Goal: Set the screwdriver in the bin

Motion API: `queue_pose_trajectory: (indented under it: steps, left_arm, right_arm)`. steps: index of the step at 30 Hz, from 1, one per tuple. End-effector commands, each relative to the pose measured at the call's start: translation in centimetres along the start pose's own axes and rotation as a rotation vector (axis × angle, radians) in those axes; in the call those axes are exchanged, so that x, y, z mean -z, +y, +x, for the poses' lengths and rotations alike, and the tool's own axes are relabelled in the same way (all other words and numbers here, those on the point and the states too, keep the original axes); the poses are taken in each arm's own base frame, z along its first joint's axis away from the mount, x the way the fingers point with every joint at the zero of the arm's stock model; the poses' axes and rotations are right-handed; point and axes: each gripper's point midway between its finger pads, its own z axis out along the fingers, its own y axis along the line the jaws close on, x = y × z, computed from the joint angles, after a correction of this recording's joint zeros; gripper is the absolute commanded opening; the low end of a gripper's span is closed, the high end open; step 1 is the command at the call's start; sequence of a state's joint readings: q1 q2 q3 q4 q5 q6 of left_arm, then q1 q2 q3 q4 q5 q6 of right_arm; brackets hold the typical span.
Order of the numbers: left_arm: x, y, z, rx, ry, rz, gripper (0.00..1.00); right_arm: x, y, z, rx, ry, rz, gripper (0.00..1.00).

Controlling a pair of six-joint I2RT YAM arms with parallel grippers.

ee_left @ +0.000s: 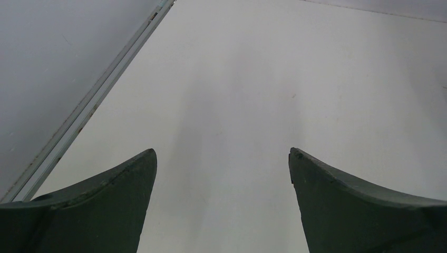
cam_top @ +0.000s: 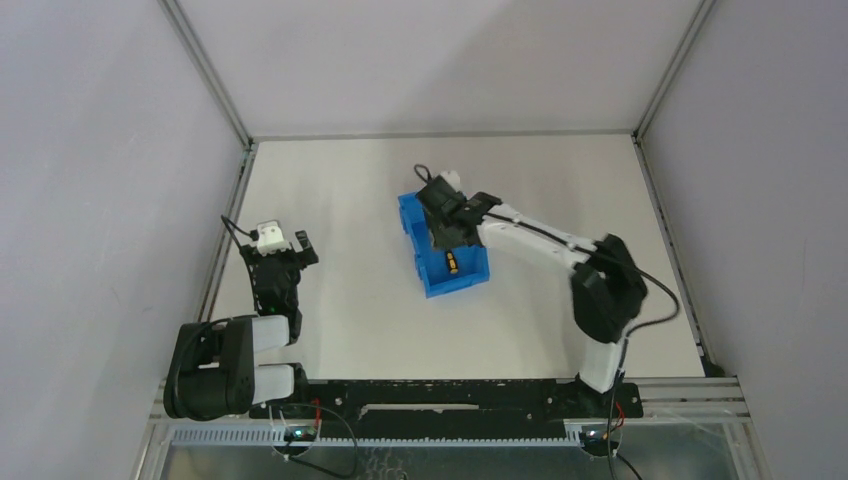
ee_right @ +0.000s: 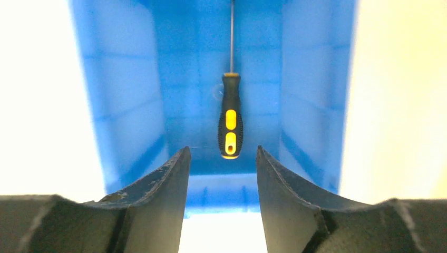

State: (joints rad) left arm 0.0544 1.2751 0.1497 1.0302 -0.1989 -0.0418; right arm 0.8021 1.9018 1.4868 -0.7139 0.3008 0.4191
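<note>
Our right arm (cam_top: 540, 238) stretched out over the bin (cam_top: 460, 283)
We see the right gripper (ee_right: 221, 150) released, fingers apart above one screwdriver (ee_right: 231, 124) lying inside the one bin; our left gripper (ee_left: 222, 153) gapes empty, folded near its base.

I see the white counter (ee_left: 253, 74) spread under the left pincer (ee_left: 222, 153), a metal frame rail (ee_left: 95, 100) to its left, grey wall (ee_left: 42, 47) beyond.

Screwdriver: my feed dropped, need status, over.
Right fingers open over bin. Screwdriver lying free inside. Left fingers open, empty. No obstruction seen.
</note>
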Motion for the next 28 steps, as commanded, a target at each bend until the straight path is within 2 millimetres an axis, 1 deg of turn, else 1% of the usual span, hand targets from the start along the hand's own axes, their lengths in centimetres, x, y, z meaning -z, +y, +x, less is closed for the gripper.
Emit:
queue_pose_trajectory:
  steps: [1,2,3,4,5,7,8,9,12,13,14,15,17,18,20,24,28]
  left_arm:
    - [-0.9,-0.3,-3.1,-0.003,-0.087,0.004,1.00]
    - [-0.9,-0.3,-3.0,-0.003,-0.086,0.004,1.00]
    - [-0.8,-0.3,-3.0,-0.003,-0.087,0.005,1.00]
    - [-0.8,-0.4,-3.0,-0.003,-0.086,0.005,1.00]
    - [-0.9,-0.3,-3.0,-0.003,-0.087,0.003,1.00]
    - [-0.9,-0.3,-3.1,-0.003,-0.087,0.002,1.00]
    - [-0.8,-0.3,-3.0,-0.003,-0.086,0.003,1.00]
    - [-0.9,-0.3,-3.1,-0.003,-0.087,0.003,1.00]
    - [-0.9,-0.3,-3.1,-0.003,-0.087,0.003,1.00]
    - [-0.9,-0.3,-3.1,-0.003,-0.087,0.003,1.00]
    - [-0.9,-0.3,-3.1,-0.003,-0.087,0.004,1.00]
    - [-0.9,-0.3,-3.0,-0.003,-0.087,0.003,1.00]
    - [-0.9,-0.3,-3.0,-0.003,-0.087,0.002,1.00]
    - [-0.8,-0.3,-3.0,-0.003,-0.087,0.002,1.00]
    - [-0.9,-0.3,-3.1,-0.003,-0.088,0.002,1.00]
    - [-0.9,-0.3,-3.0,-0.003,-0.086,0.003,1.00]
    - [-0.9,-0.3,-3.1,-0.003,-0.087,0.005,1.00]
  right_arm:
    - [11.1,-0.8,-8.2,-0.044,-0.330,-0.091,0.59]
    - [12.7,-1.7,-8.9,-0.057,-0.370,-0.095,0.63]
    - [13.8,-2.4,-9.2,-0.066,-0.393,-0.106,0.68]
    - [14.8,-3.2,-9.5,-0.072,-0.408,-0.119,0.70]
    - [15.3,-4.5,-9.6,-0.092,-0.415,-0.124,0.74]
    - [16.2,-7.2,-9.4,-0.127,-0.431,-0.117,0.89]
    - [16.6,-8.9,-9.1,-0.149,-0.438,-0.099,0.97]
    - [16.9,-11.0,-8.7,-0.177,-0.443,-0.067,0.99]
    - [18.2,-17.1,-7.2,-0.259,-0.473,0.045,1.00]
    - [19.2,-19.1,-6.7,-0.290,-0.501,0.078,1.00]
    - [19.7,-20.9,-6.1,-0.318,-0.515,0.114,1.00]
    - [19.7,-22.5,-5.4,-0.349,-0.513,0.153,1.00]
    - [21.0,-24.8,-4.5,-0.404,-0.548,0.198,1.00]
    - [21.3,-25.5,-4.2,-0.435,-0.560,0.209,1.00]
    - [21.8,-25.9,-3.9,-0.467,-0.578,0.211,1.00]
    - [21.2,-26.0,-3.3,-0.484,-0.577,0.206,1.00]
    - [20.8,-26.0,-3.5,-0.489,-0.618,0.186,1.00]
